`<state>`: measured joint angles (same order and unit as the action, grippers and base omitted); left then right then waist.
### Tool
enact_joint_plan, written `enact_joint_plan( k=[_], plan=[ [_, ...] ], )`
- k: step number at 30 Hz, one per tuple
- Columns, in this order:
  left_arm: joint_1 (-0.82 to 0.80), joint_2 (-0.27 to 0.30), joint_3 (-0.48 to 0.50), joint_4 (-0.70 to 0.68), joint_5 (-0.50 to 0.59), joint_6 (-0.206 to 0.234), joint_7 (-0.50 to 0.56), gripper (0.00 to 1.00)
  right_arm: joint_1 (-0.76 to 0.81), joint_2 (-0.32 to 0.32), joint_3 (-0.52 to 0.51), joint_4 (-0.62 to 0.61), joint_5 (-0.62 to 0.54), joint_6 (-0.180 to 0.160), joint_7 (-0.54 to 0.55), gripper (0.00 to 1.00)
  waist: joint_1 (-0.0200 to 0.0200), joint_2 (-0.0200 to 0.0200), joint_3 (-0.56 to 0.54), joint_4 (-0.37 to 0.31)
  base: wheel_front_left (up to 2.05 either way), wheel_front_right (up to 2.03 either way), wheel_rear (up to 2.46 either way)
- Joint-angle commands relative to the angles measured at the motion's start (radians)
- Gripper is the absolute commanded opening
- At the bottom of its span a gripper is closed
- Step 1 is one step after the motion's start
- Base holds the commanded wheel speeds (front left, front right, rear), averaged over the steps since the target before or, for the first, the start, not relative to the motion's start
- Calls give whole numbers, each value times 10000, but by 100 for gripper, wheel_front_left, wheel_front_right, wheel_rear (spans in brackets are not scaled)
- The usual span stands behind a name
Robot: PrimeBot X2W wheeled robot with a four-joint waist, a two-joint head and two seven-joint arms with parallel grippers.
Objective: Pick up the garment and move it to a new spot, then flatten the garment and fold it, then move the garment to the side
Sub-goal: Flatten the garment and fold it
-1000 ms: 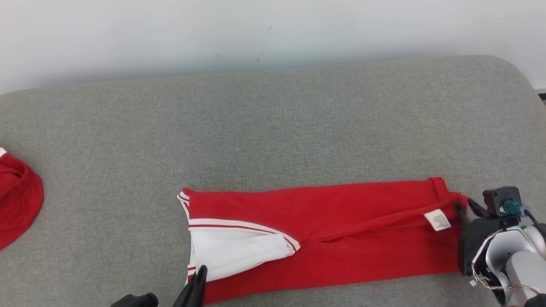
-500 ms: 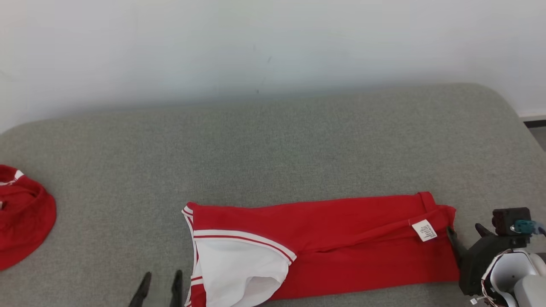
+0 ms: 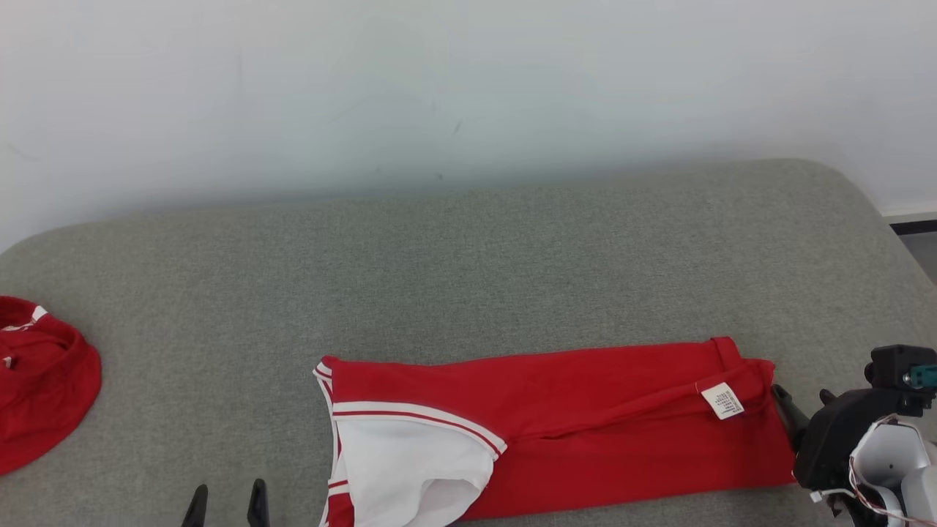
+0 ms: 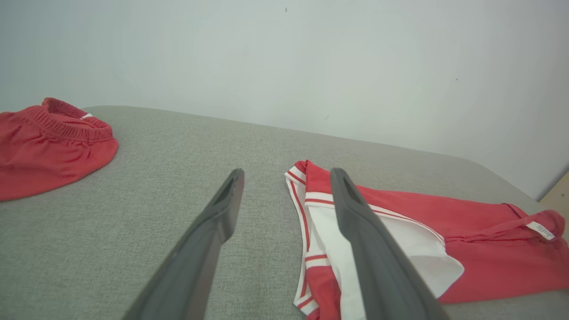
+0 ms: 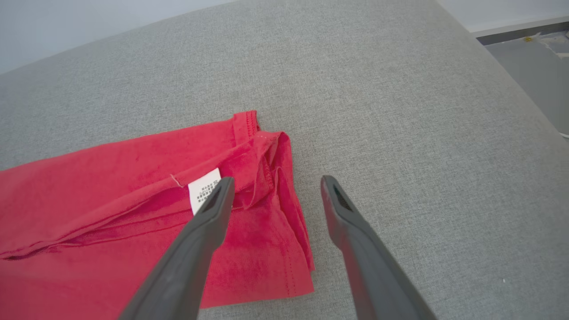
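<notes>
The garment (image 3: 585, 432) is lying folded lengthwise on the cushion (image 3: 468, 278) between the left tool (image 3: 227, 505) and right tool (image 5: 276, 182), both gaping wide and empty, so the next fold is calling for evenly pinched corners.

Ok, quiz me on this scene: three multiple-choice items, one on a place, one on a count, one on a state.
1. The white label on the folded garment sits at its: A left end; B right end; C middle.
2. Red cloth items on the grey cushion: A one; B two; C three.
3. The left claw and right claw are: A both open; B both shut; C one shut.
1 B, near the right claw; 2 B, a second red piece lies far left; 3 A, each stands spread, gripping nothing.
</notes>
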<state>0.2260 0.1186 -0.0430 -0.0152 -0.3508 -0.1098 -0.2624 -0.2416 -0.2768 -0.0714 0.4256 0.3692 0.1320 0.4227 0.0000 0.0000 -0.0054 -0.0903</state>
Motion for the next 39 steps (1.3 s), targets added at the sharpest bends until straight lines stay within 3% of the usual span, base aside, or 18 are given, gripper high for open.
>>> enact_joint_plan(
  k=[1,9,23,36,37,39],
  plan=[
    [143,-80,121,-27,165,-85,-31,100,-227,122,-159,104,-98,-25,119,100,0,0,90,53,0,0,0],
    [-145,-192,245,19,421,-204,-31,100,-972,314,-656,844,-559,-25,854,100,0,0,683,333,0,0,0],
    [-704,35,122,32,518,-202,-31,100,-1648,191,-782,2242,-1400,-25,555,100,0,0,1661,943,0,0,0],
    [-777,65,32,164,475,-204,-31,100,-1354,744,-344,3329,-863,33,1799,100,0,0,1818,1180,0,0,0],
    [-765,58,18,168,483,-204,-32,100,-1352,729,-333,3316,-830,33,1815,59,0,0,1815,1190,0,0,0],
    [-743,52,10,178,494,-204,-32,100,-1371,716,-274,3211,-822,33,1649,1,0,0,1811,1203,0,0,0]
  ],
)
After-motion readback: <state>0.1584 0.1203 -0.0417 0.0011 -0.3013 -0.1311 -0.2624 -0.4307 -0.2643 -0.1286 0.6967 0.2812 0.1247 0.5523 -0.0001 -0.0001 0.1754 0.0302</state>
